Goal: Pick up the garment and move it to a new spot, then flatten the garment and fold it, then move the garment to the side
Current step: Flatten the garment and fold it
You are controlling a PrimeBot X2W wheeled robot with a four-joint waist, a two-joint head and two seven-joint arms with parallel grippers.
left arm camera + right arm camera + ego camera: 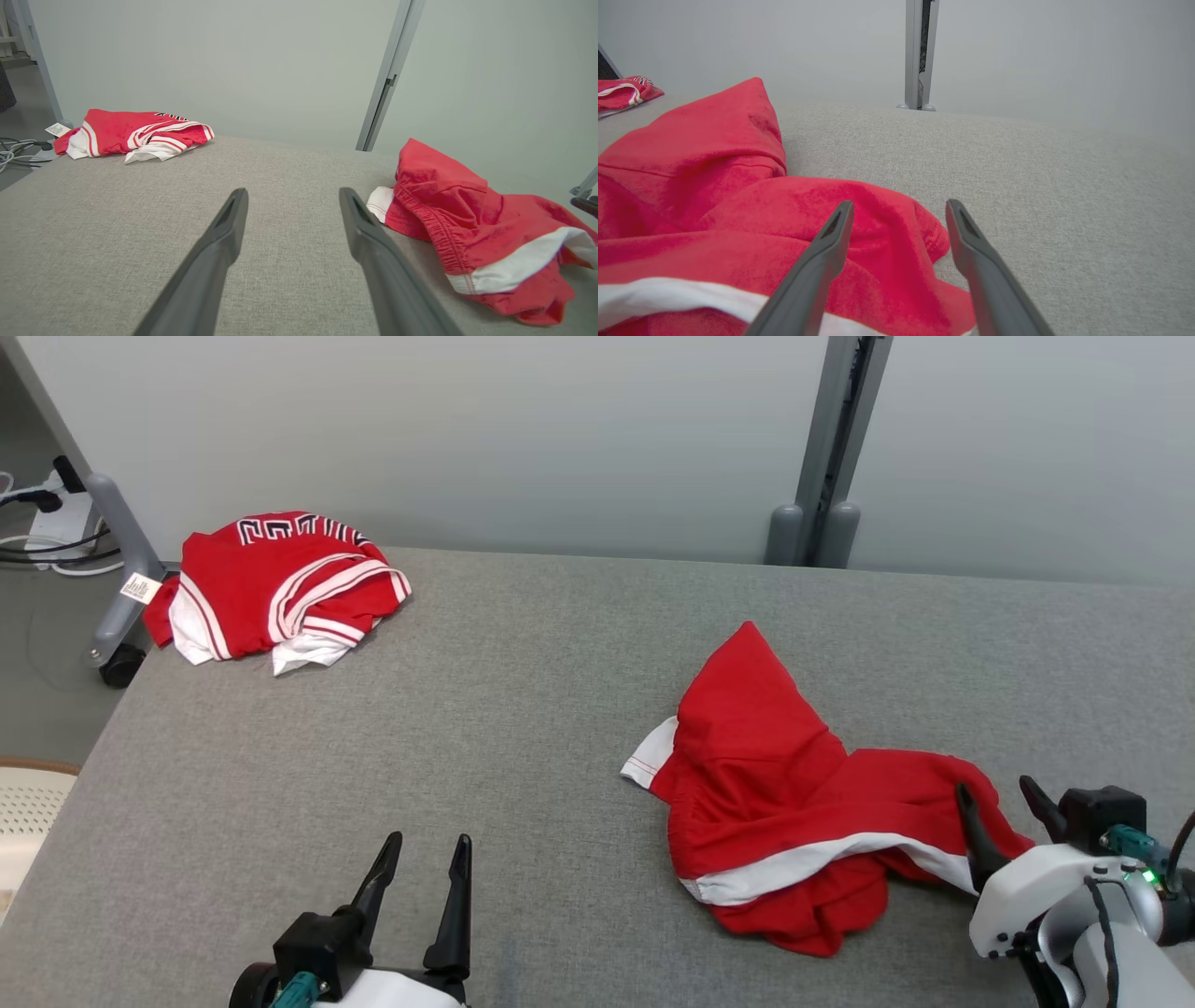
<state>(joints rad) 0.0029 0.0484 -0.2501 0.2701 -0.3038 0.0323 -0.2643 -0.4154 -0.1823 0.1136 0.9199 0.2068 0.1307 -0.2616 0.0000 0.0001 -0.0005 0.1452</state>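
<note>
The garment is a crumpled red piece with a white band, lying right of centre on the grey table. My right gripper stands open at its right edge. In the right wrist view the right gripper has one finger over the red garment and the other over bare table, gripping nothing. My left gripper is open and empty near the front edge, well left of the garment. The left wrist view shows the left gripper with the garment off to its right.
A second red garment with white stripes and black lettering lies bunched at the table's far left corner. A grey post rises behind the table. A wheeled stand leg and cables sit off the left edge.
</note>
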